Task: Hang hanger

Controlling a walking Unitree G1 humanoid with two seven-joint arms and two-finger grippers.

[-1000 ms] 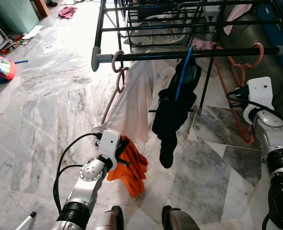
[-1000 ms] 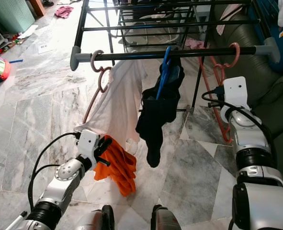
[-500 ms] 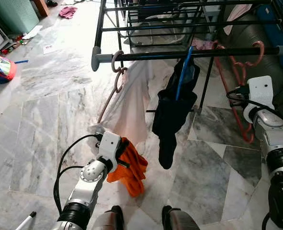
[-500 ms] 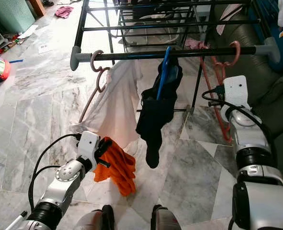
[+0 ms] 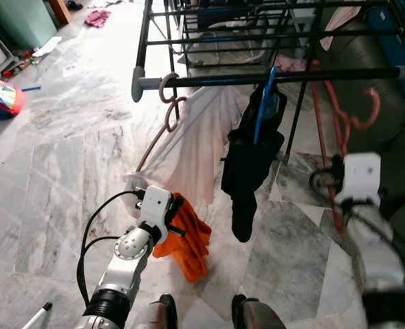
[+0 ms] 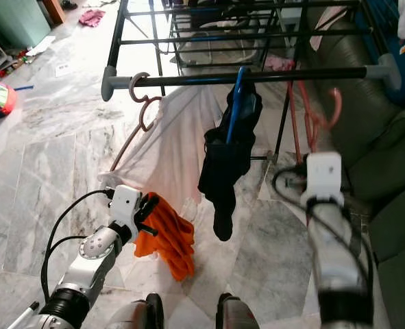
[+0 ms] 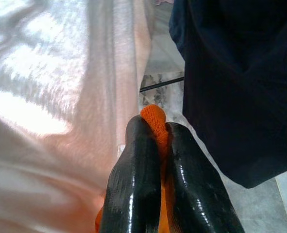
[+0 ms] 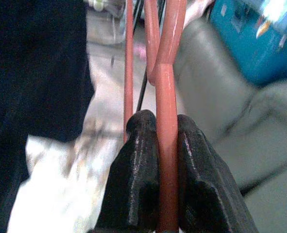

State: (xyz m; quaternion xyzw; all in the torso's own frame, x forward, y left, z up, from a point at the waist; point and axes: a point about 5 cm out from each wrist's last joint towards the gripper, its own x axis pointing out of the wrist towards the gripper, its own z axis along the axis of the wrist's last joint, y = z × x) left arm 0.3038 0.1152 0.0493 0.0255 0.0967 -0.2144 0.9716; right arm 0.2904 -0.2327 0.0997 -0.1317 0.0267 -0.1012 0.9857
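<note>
Red hanger [image 8: 166,145] now off the rail [image 6: 257,74]; between right jaws

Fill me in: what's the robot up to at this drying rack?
The right gripper is shut on an empty red hanger, whose hook sits below the rack's front rail, not on it. The left gripper is shut on an orange cloth, held low in front of the robot. On the rail hang a white garment on a pink hanger and a black garment on a blue hanger.
</note>
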